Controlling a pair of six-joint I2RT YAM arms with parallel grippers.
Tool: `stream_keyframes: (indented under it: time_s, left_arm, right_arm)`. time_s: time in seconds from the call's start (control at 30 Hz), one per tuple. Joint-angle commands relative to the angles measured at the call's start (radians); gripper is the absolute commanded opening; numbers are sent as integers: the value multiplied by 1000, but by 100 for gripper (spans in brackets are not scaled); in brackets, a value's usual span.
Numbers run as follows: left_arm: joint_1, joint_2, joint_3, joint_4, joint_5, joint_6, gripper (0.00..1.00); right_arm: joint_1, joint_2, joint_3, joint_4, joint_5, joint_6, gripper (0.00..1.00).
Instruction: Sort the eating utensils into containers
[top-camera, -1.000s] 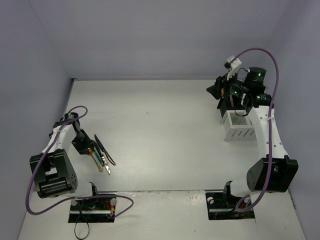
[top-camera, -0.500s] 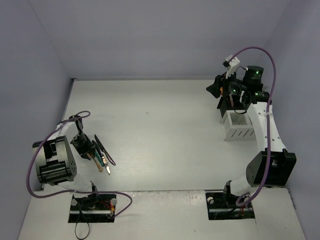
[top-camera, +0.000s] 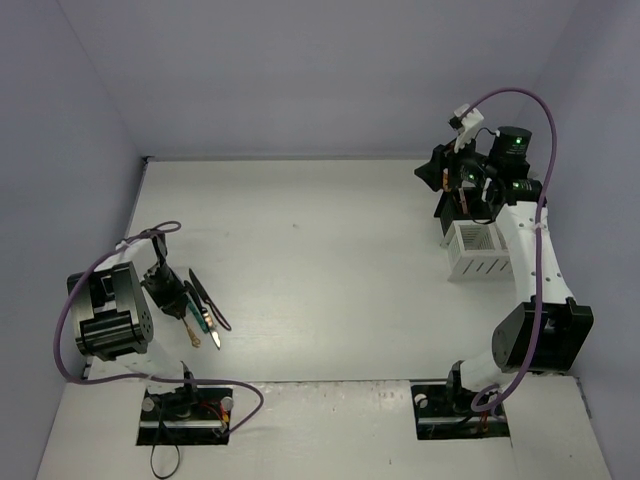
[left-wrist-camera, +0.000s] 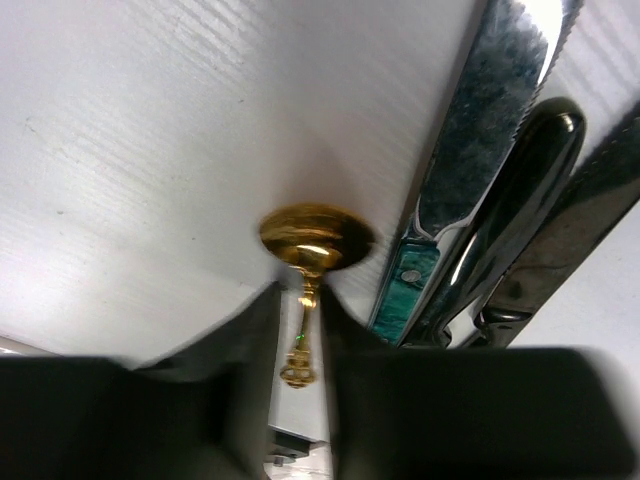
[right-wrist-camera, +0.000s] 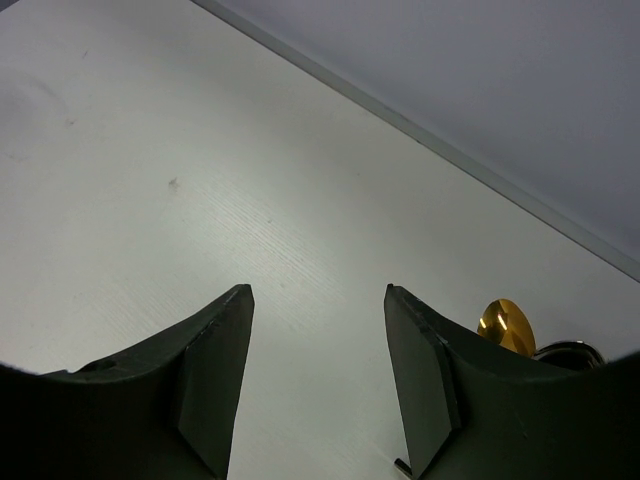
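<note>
A gold spoon (left-wrist-camera: 315, 238) lies on the table beside a teal-handled knife (left-wrist-camera: 450, 200) and a black knife (left-wrist-camera: 520, 200). My left gripper (left-wrist-camera: 298, 310) is low over them, its jaws narrowed to either side of the spoon's thin handle, with a sliver of table still showing between. In the top view this cluster (top-camera: 205, 322) lies at the near left, by the left gripper (top-camera: 180, 303). My right gripper (right-wrist-camera: 318, 295) hangs open and empty at the far right, above the white slotted container (top-camera: 478, 252). A gold spoon bowl (right-wrist-camera: 505, 325) peeks out past its right finger.
The left arm's base (top-camera: 216, 405) sits close to the cutlery. A black container (top-camera: 447, 218) is mostly hidden behind the right arm. Walls (top-camera: 90, 150) close in the table on the left, back and right.
The left arm has lowered toward the table and its jaws have narrowed round the spoon handle. The right arm has barely shifted over the containers.
</note>
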Motion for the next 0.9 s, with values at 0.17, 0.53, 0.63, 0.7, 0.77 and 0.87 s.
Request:
stream_keyframes:
  time_s: [0.17,0.53,0.63,0.7,0.77,0.87]
  left_arm:
    - [37,0,75,15,-24,33,0]
    - [-38,-212,432,45,370,229,0]
    - [-162,-248,482,135,479,264,0]
    - [-226,-283,434,335,626,236,0]
    - [-302,-325,361,514,690,168,0]
    - [-400,-336,284,711,777,50,0]
  right_arm:
    - [-8,-6,56,58,-19,9,52]
    - [31,-11,102,64,-62,205,55]
    - [64,21,121,66,-76,346,60]
    - [107,35,136,78,-63,418,69]
    - [169,47,157,89,-38,481,78]
    - [253,76,193,105,-11,552,91]
